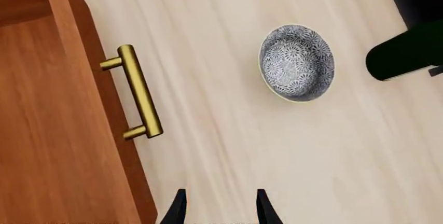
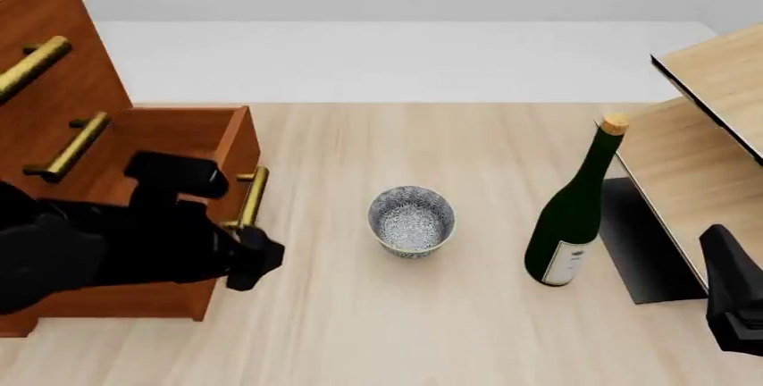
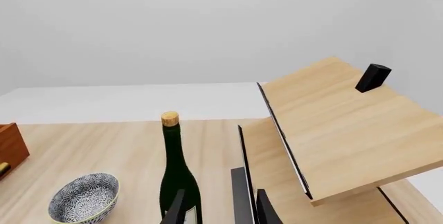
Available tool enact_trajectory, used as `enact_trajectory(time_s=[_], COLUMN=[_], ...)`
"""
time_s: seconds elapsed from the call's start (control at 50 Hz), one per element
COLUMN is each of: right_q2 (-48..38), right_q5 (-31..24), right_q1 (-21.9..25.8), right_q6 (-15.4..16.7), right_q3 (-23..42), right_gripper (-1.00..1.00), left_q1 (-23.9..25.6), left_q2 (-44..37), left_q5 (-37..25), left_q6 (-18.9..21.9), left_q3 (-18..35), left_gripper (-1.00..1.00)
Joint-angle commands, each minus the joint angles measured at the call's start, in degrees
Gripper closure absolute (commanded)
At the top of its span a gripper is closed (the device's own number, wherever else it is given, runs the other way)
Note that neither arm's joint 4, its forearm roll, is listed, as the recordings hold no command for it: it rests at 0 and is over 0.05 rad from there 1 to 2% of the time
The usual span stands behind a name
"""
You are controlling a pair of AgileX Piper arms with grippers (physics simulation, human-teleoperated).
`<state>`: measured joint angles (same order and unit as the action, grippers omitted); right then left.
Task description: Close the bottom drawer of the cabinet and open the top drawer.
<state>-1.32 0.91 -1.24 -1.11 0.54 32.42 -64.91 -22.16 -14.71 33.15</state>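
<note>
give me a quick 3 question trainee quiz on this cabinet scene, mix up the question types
1. True or false: the bottom drawer is pulled out.
2. What stands nearest the bowl? A) bottle B) mug C) plate
3. Fill in: the left gripper is ____, holding nothing.

Key: 1 true; 2 A; 3 open

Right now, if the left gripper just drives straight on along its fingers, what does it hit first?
Probably bare table. The left gripper, open, points down beside the bottom drawer, with its brass handle off to one side and the patterned bowl farther off. Depth is unclear.
</note>
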Motion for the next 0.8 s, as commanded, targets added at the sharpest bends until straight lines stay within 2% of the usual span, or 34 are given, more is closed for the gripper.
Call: enact_trajectory(time_s=[0.02,0.44,0.66,0.76,0.8], right_q2=[0.1,0.2,0.0,-0.1,0.0], right_q5=[-0.1,-0.2,0.0,0.0,0.0], right_q1=[0.0,0.1,0.1,0.2,0.2], right_q6=[-0.1,0.0,0.0,0.0,0.1], right_q3=[0.0,0.0,0.0,0.0,0.0], right_gripper=[-1.00,-1.00,-1.00,-1.00,-1.00], left_q1=[0.2,-2.4,-6.9,-11.8,-11.4], left_q2=[-2.1,-4.4,-4.2,-3.3,-3.5], left_q5=[1.4,4.1,4.8,4.6,4.9], left_q6=[-1.8,-3.5,-0.9,3.5,3.2], left_q3=[-1.5,-4.3,-5.9,-7.2,-7.2], left_gripper=[-1.00,-1.00,-1.00,-1.00,-1.00])
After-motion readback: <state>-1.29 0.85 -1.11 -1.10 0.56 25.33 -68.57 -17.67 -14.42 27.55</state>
